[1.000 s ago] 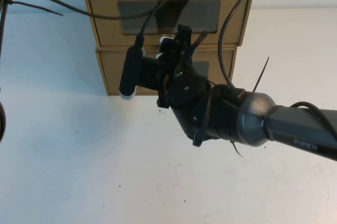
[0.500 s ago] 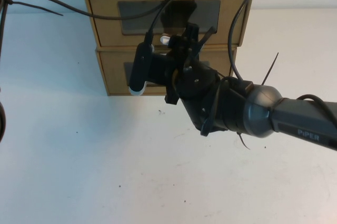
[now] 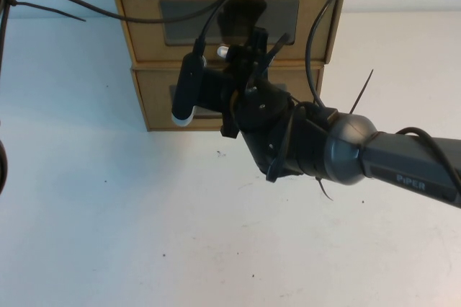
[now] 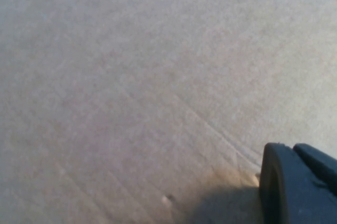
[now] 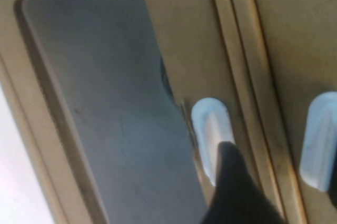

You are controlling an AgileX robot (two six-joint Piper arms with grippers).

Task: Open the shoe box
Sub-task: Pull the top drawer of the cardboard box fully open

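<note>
- White table (image 3: pixel 108 213) is occupied by two stacked shoe boxes (image 3: pixel 140 33);
- right gripper (image 3: pixel 246 49) is held open, empty, at their fronts;
- left gripper (image 4: pixel 297 187) is seen close to cardboard; its state cannot be told

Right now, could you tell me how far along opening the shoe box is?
Done: the right gripper sits open facing the upper shoe box, by the white handles. In hand: nothing gripped. Left: that box and the lower box look shut; gripping and pulling remain. The left gripper is close against cardboard.

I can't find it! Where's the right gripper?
High view, middle: the right gripper is at the white handles below the upper shoe box's dark window, jaws open; the left gripper faces cardboard.
</note>
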